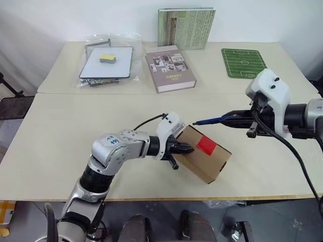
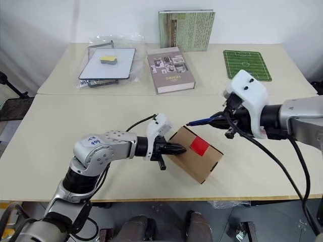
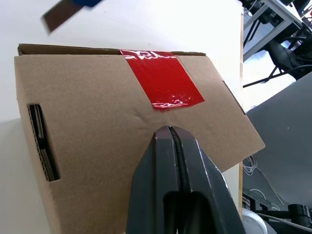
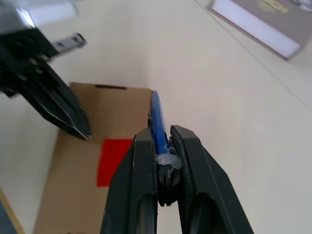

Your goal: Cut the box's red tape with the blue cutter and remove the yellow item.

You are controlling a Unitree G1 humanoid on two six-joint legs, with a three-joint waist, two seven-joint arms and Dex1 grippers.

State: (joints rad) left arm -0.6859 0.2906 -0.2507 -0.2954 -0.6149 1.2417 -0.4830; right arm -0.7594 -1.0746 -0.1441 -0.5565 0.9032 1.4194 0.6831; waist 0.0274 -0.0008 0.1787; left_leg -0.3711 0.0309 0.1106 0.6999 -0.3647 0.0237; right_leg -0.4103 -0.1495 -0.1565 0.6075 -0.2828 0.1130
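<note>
The box (image 1: 206, 154) sits on the near part of the surface (image 1: 60, 146), roughly centre, turned at an angle w/ one corner toward the near edge. The red tape (image 1: 207, 145) is on its top face, running up to the far edge. The box is closed, so the yellow item can't be seen.

Left gripper (image 1: 187, 148) reaches in from the left, fingers (image 3: 170, 161) pressed fully together w/ nothing between them, tips against the box's top face. In the left wrist view the tips meet the cardboard just below the tape.

Right gripper (image 2: 222, 121) comes in from the right, above and just beyond the box's far side. Its fingers (image 4: 146, 161) are clamped on the cutter (image 1: 212, 120), narrow gap only. The cutter sticks out to the left, its tip in the air near the box's far corner, not touching the tape.

Far side of the surface: a grey book (image 1: 169, 68) lying flat, a tray (image 1: 107, 63) in a clear bag w/ a small yellow block (image 1: 107, 58) on it to the left, a green pitch mat (image 1: 243, 62) to the right, and another book (image 1: 185, 27) standing against the wall.
</note>
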